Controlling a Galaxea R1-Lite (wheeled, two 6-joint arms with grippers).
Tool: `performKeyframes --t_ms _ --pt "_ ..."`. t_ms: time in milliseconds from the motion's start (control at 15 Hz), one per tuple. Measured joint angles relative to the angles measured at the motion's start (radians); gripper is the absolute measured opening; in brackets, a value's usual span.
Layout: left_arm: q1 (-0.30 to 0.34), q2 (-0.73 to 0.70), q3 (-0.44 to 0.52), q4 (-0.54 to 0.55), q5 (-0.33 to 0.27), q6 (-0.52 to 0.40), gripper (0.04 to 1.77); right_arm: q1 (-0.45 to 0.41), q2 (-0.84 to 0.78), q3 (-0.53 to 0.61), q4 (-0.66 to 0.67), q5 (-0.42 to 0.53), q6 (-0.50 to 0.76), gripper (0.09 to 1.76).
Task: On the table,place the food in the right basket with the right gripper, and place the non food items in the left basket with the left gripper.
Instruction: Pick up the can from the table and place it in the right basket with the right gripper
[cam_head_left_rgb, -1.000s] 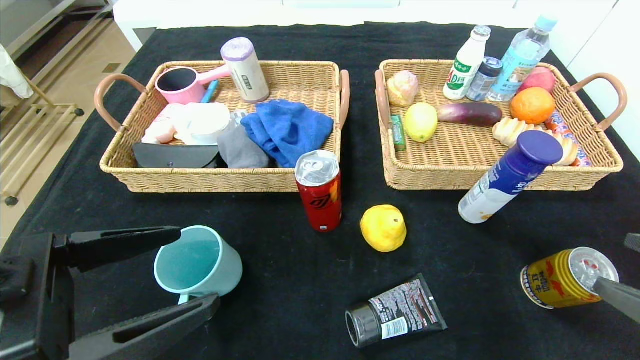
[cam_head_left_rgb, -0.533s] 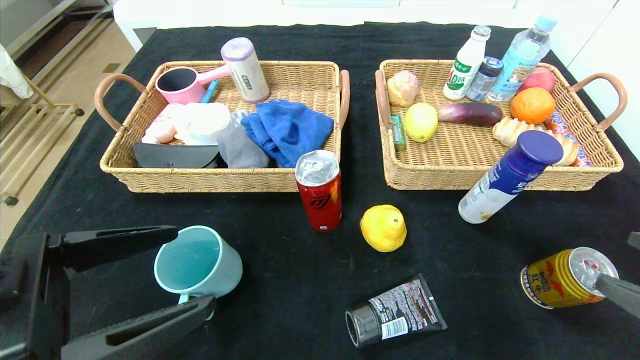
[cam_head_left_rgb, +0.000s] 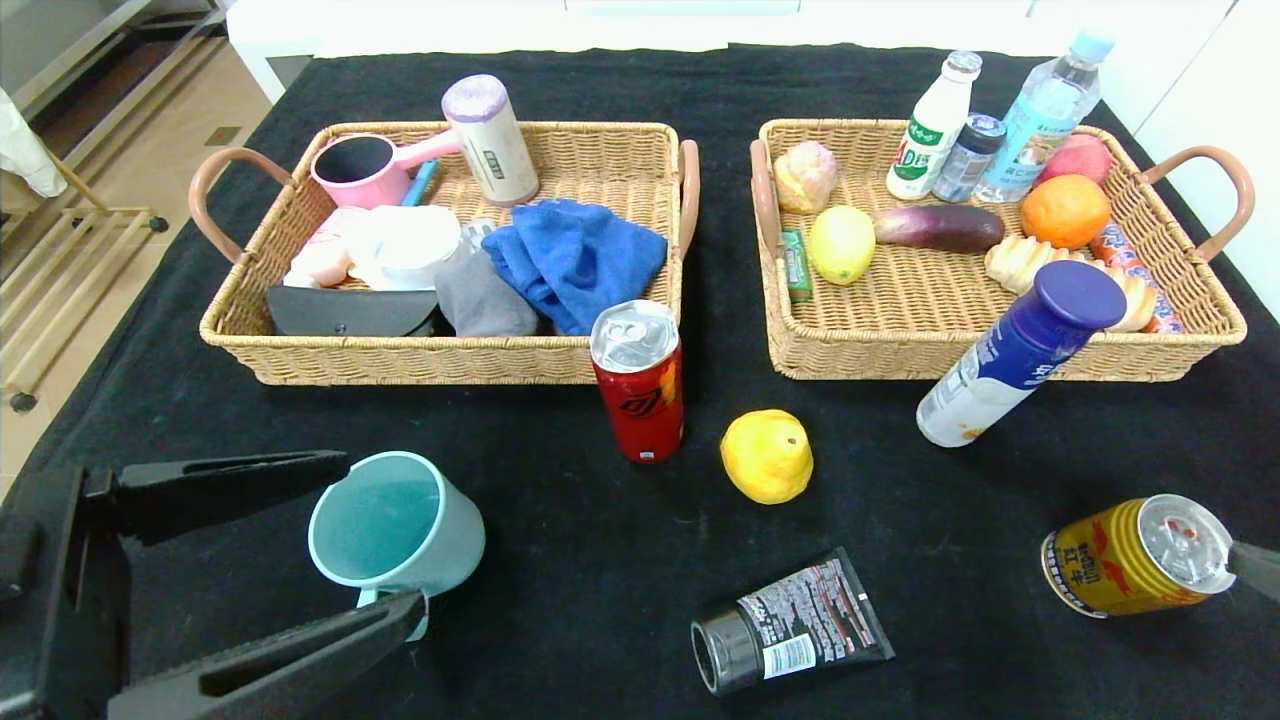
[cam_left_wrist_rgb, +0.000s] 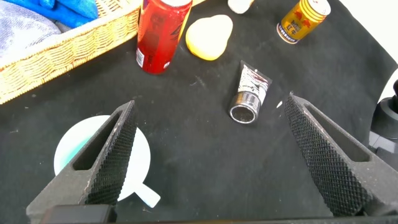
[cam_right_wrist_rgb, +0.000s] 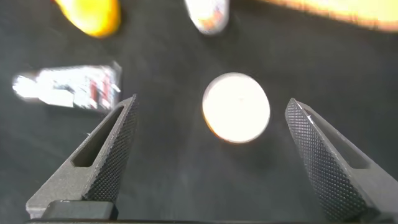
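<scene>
head view: black-clothed table (cam_head_left_rgb: 560, 480) with two wicker baskets side by side at the far half. left basket (cam_head_left_rgb: 440, 345) already loaded with a pink scoop cup (cam_head_left_rgb: 362, 168), a pale roll (cam_head_left_rgb: 490, 138), a blue cloth (cam_head_left_rgb: 575, 258), a grey cloth (cam_head_left_rgb: 485, 300), white items and a dark flat piece. right basket (cam_head_left_rgb: 1000, 355) filled with a lemon (cam_head_left_rgb: 842, 243), an eggplant (cam_head_left_rgb: 938, 227), an orange (cam_head_left_rgb: 1065, 210), a peach, pastries, a white drink bottle (cam_head_left_rgb: 932, 128), a water bottle (cam_head_left_rgb: 1045, 115) and a small jar.

loose on the cloth nearer the robot: red soda can (cam_head_left_rgb: 638, 380) upright just before the gap between the baskets; yellow fruit (cam_head_left_rgb: 767, 455) just beside it; blue-capped bottle (cam_head_left_rgb: 1020, 352) upright, just before the front wall of the right basket; black tube (cam_head_left_rgb: 790, 630) lying flat at the near edge; gold can (cam_head_left_rgb: 1135, 555) at the near right; teal cup (cam_head_left_rgb: 395, 525) upright at the near left.

left gripper (cam_head_left_rgb: 375, 535) low at the near left, jaws spread wide, one finger over the teal cup, no squeeze visible. left wrist view: same cup (cam_left_wrist_rgb: 102, 158) below one finger (cam_left_wrist_rgb: 109, 155), black tube (cam_left_wrist_rgb: 249, 93) between the fingers farther off.

right gripper mostly out of the head view, only a fingertip (cam_head_left_rgb: 1255, 570) at the right edge beside the gold can's top. right wrist view: right gripper (cam_right_wrist_rgb: 208, 155) above the gold can's lid (cam_right_wrist_rgb: 236, 107), jaws spread wide, lid between the two fingers, well apart from both.
</scene>
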Motion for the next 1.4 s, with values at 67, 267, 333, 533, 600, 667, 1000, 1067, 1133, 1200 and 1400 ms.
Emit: performKeyframes --t_ms 67,267,333,533,600,667,1000,1067,1133,1200,1400 --pt "0.000 -0.003 0.000 0.000 -0.001 0.000 1.72 -0.002 0.019 -0.053 0.092 -0.021 0.032 1.71" --pt "0.000 -0.009 -0.003 0.001 -0.001 0.001 1.72 0.002 0.115 -0.236 0.315 -0.049 0.213 1.71" --pt "0.000 -0.011 -0.003 0.001 -0.001 0.002 1.72 0.006 0.149 -0.278 0.362 -0.051 0.249 1.71" --pt "0.000 -0.017 -0.003 0.004 -0.001 0.003 1.72 0.017 0.257 -0.332 0.413 -0.083 0.282 1.71" --pt "0.000 -0.017 -0.003 0.004 -0.001 0.003 1.72 0.023 0.288 -0.334 0.414 -0.108 0.294 1.71" --pt "0.000 -0.017 -0.003 0.004 -0.001 0.003 1.72 0.034 0.315 -0.336 0.415 -0.129 0.302 1.71" --pt "0.000 -0.023 -0.006 0.005 -0.001 0.003 1.72 0.050 0.441 -0.336 0.417 -0.154 0.354 1.71" --pt "0.000 -0.025 -0.006 0.005 -0.001 0.003 1.72 0.046 0.460 -0.334 0.416 -0.154 0.363 1.71" --pt "0.000 -0.027 -0.006 0.005 -0.002 0.003 1.72 0.043 0.478 -0.331 0.414 -0.155 0.370 1.71" --pt "0.000 -0.028 -0.006 0.005 -0.001 0.009 1.72 0.039 0.495 -0.329 0.413 -0.156 0.374 1.71" --pt "0.000 -0.031 -0.006 0.005 0.000 0.014 1.72 0.017 0.531 -0.317 0.406 -0.158 0.376 1.71"
